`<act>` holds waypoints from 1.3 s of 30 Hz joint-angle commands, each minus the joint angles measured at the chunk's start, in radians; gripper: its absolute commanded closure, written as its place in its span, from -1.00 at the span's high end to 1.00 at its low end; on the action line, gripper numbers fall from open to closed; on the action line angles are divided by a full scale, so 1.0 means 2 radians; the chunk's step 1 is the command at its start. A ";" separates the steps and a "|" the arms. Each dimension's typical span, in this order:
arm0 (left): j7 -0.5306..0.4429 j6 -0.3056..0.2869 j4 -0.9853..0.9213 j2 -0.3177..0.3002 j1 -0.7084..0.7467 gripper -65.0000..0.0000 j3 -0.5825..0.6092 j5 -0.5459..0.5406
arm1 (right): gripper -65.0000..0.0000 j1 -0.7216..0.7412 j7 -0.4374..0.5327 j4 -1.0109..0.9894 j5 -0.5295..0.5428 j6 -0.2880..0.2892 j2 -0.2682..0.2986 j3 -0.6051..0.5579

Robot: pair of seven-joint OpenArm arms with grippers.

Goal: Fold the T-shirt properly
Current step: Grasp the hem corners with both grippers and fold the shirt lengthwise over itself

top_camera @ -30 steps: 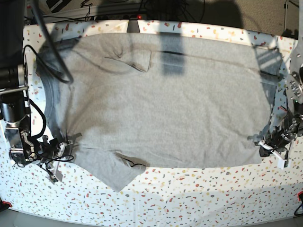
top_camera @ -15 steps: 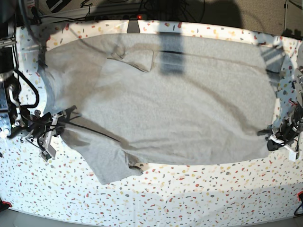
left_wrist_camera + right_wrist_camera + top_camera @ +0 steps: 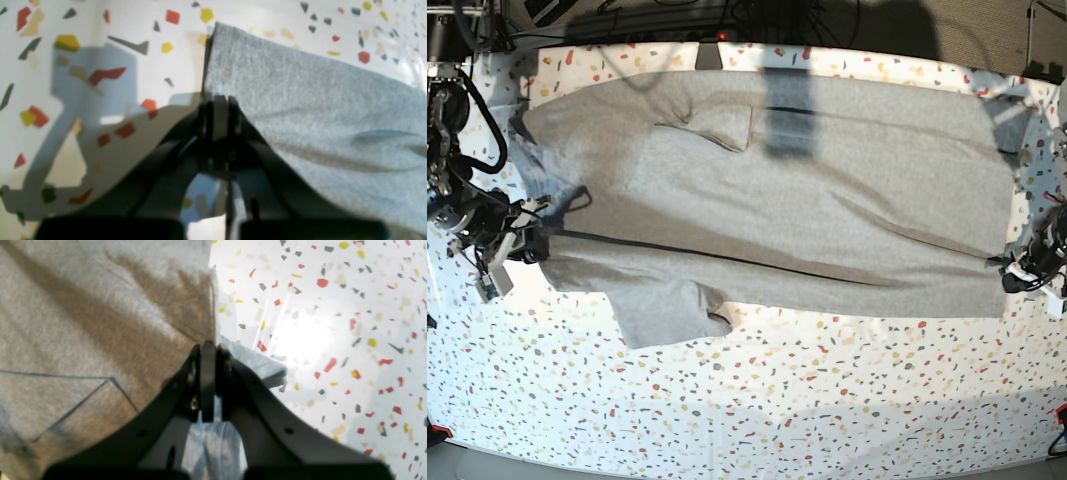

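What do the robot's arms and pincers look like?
Both are mostly black. The left pincer has two black curved fingers that taper to thin tips. The right pincer has the same shape, with small round holes in its fingers. From above, the right arm carries looping black cables and small white parts near its pincer.

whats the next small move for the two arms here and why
Probably carry the pinched near edge farther across toward the far edge. Both the left hand and right hand are shut on the T-shirt, and its near strip is only partly turned over.
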 commanded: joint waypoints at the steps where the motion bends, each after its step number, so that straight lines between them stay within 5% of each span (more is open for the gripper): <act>1: -0.006 -0.004 0.014 -0.010 -0.018 -1.00 0.000 -0.010 | -1.00 0.004 0.006 0.015 0.003 0.000 0.006 0.012; 9: 0.039 -0.004 0.073 -0.010 -0.018 -1.00 0.000 -0.010 | -1.00 -0.009 0.006 0.019 0.003 0.000 -0.004 0.027; 18: 0.000 -0.004 0.117 0.007 -0.018 -1.00 0.000 -0.009 | -1.00 -0.009 0.007 0.019 0.003 0.000 -0.019 0.027; 25: -0.030 0.164 0.134 0.042 -0.018 -1.00 0.000 0.103 | -1.00 -0.009 0.008 0.019 0.003 0.000 -0.019 0.027; 33: -0.022 0.160 0.165 0.054 0.026 -1.00 0.000 0.072 | -1.00 -0.009 0.009 0.019 0.003 0.000 -0.019 0.027; 39: 0.003 0.162 0.325 0.060 0.142 -1.00 0.000 0.001 | -1.00 -0.009 0.011 0.019 0.001 -0.001 -0.019 0.027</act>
